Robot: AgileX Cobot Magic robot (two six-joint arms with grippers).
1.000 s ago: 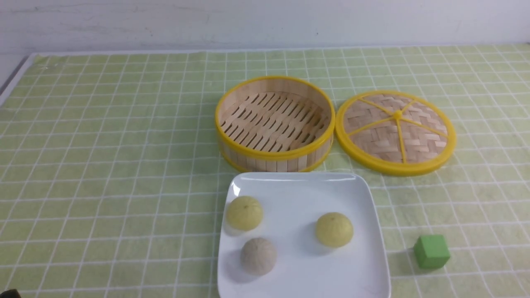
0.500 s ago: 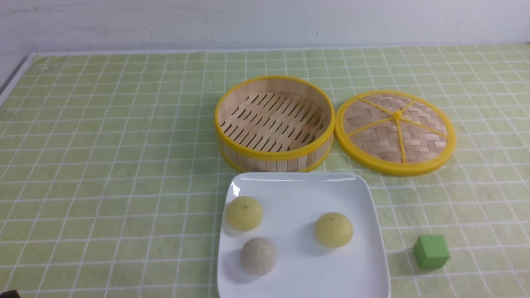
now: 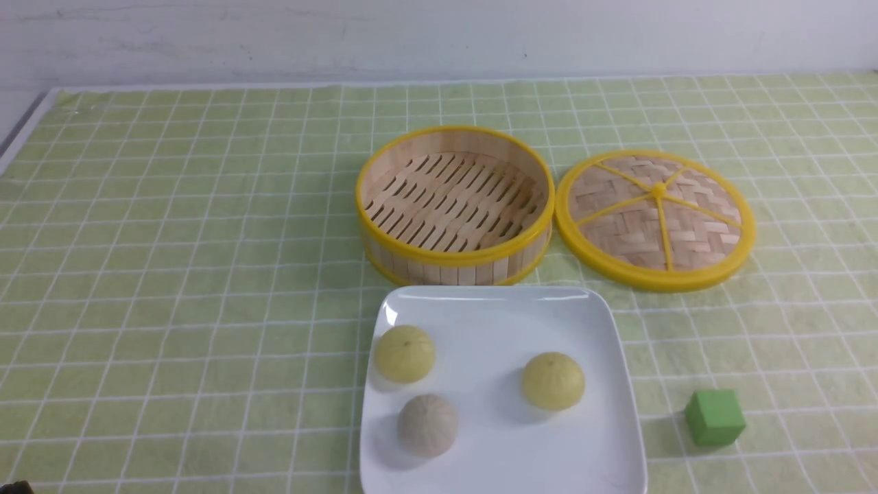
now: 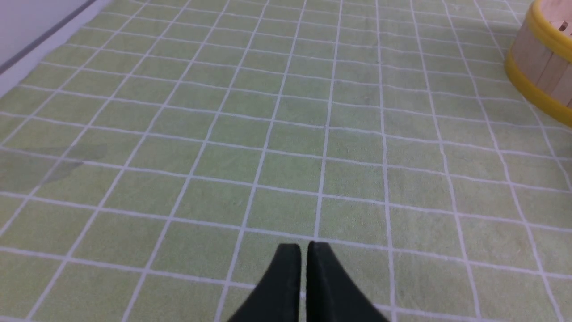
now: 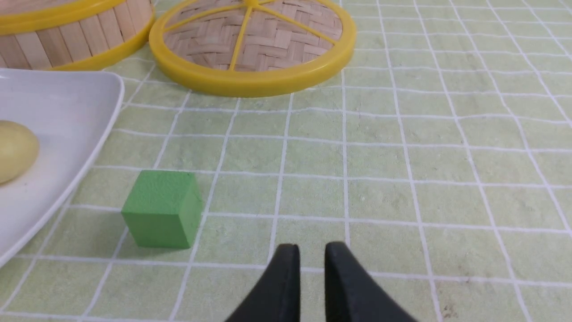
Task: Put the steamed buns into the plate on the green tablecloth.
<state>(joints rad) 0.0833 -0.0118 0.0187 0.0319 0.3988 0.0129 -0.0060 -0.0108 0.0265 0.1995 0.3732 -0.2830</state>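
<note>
Two pale yellow steamed buns [image 3: 405, 353] [image 3: 553, 381] sit in the white square plate [image 3: 494, 322] on the green tablecloth [image 3: 171, 240], near the front edge. A grey-beige bun [image 3: 427, 425] lies in the plate too. In the right wrist view, one yellow bun [image 5: 13, 150] and the plate's corner [image 5: 58, 107] show. My left gripper [image 4: 304, 246] is shut and empty over bare cloth, left of the plate. My right gripper [image 5: 313, 246] has its jaws nearly together, empty, over bare cloth right of the plate. Neither gripper shows in the front view.
An empty bamboo steamer basket [image 3: 455, 206] stands just behind the plate, its lid [image 3: 655, 219] flat on the cloth to its right. A small green cube [image 3: 714, 416] sits right of the plate, close to my right gripper [image 5: 163, 208]. The cloth's left edge is at the far left.
</note>
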